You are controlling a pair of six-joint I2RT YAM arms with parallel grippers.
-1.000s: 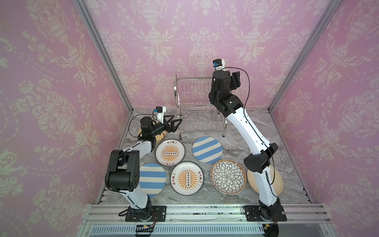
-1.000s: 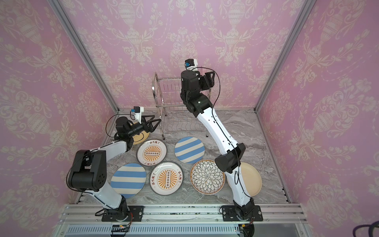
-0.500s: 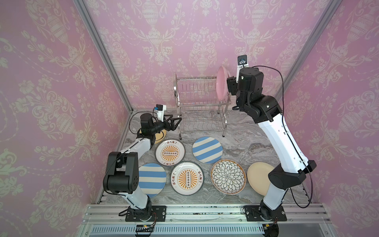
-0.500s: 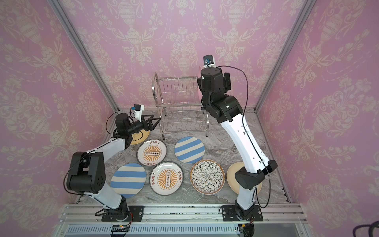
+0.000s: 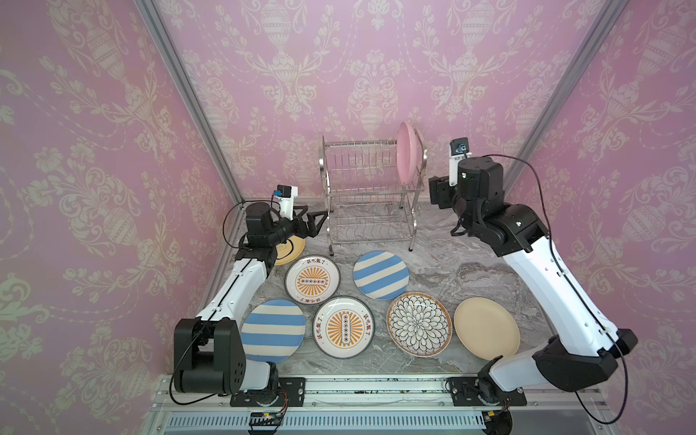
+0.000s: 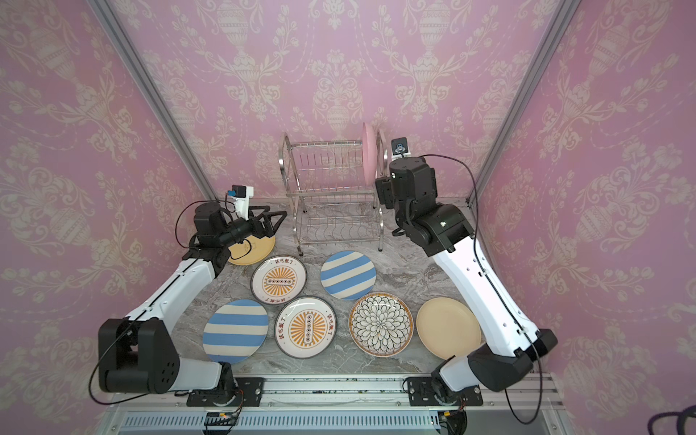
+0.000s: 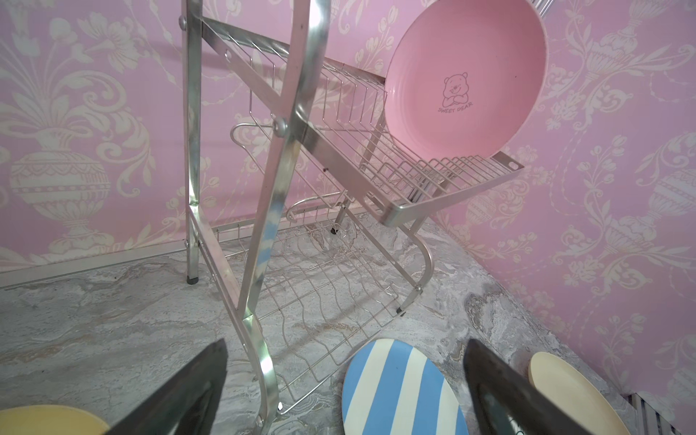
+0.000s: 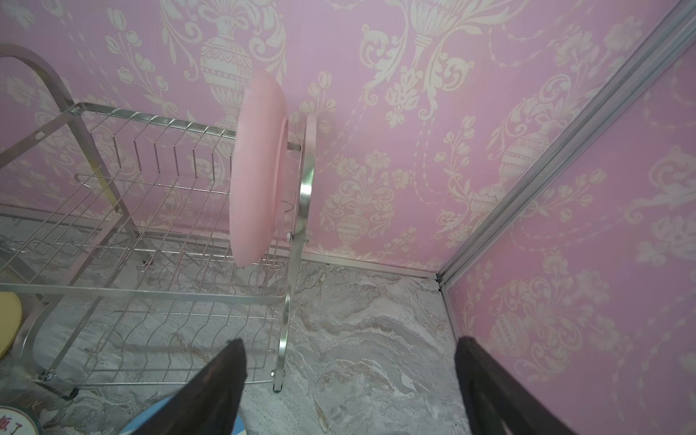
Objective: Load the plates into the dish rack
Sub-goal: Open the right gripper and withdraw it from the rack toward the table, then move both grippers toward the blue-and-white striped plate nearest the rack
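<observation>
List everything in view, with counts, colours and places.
dish rack: 1, steel, back centre
pink plate: 1, pink, upright at right end of rack's top tier
striped plates: 2, blue and white, lying flat
sunburst plates: 2, white and orange, lying flat
petal plate: 1, black on white, front row
beige plate: 1, beige, front right
yellow plate: 1, yellow, back left, partly hidden
table: 1, grey marble, underneath
left gripper: 1, black, open, left of rack
right gripper: 1, black, open, right of rack

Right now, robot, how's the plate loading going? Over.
Left hand and right hand open, empty. Pink plate upright in dish rack top tier; seven plates flat on table. Nothing blocking the free slots.
</observation>
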